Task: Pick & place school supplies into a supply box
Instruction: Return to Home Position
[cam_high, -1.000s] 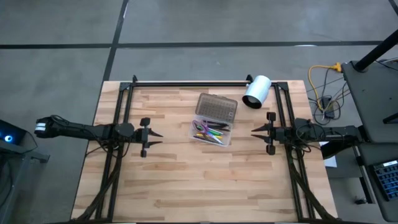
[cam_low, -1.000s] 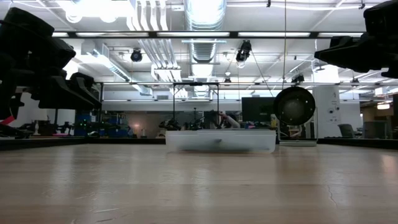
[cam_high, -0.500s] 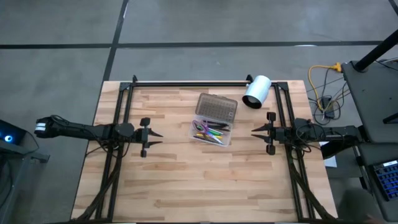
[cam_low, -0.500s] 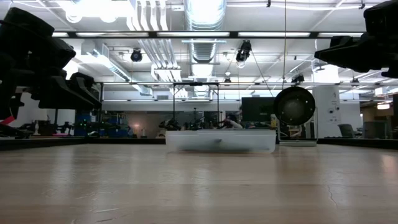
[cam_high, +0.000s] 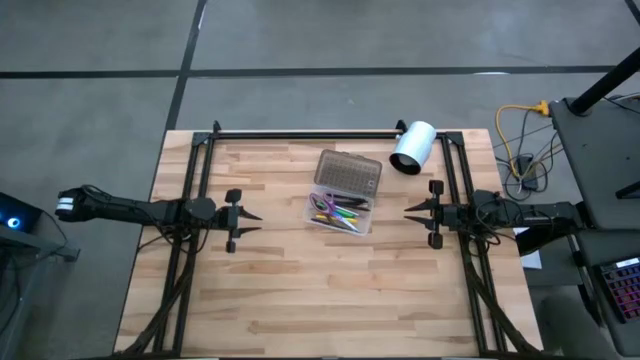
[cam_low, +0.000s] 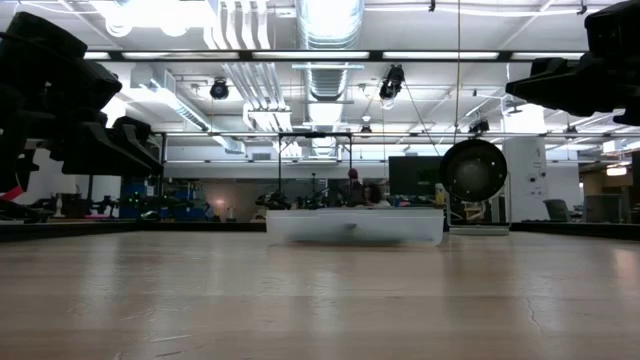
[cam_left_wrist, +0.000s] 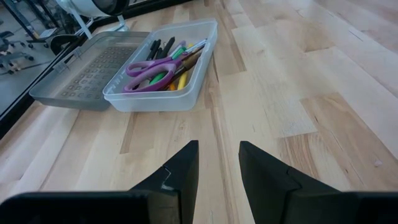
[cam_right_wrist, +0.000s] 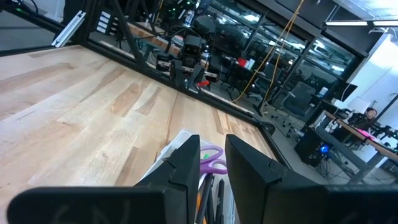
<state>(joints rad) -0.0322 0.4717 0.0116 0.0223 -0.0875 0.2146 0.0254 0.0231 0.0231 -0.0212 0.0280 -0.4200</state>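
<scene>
A: What could be upset from here?

B: Little is judged to be left undone, since no pen is seen loose on the table (cam_high: 300, 300). Only a careless retreat could be blamed. The supply box (cam_high: 340, 214) is set at mid-table. The left gripper (cam_high: 256, 222) is placed to its left and the right gripper (cam_high: 410, 217) to its right, both apart from it. Should either arm be swung inward, the light box could be pushed or tipped.

A: And its contents?

B: The purple scissors (cam_left_wrist: 152, 67) are laid on top of the pens and pencils (cam_left_wrist: 180, 62), so they would likely be spilled first. The lid (cam_high: 348, 173) is folded open on the far side. If closing is wanted, it may be blocked by the handles. Farther off, at the far right, the white cylinder (cam_high: 412, 148) is held up on a stand and might be shaken by a jolt.

A: How are the jaws set?

B: On both grippers a narrow gap is shown between the fingers. Nothing is held and nothing is touched, and both are carried above the table.
</scene>
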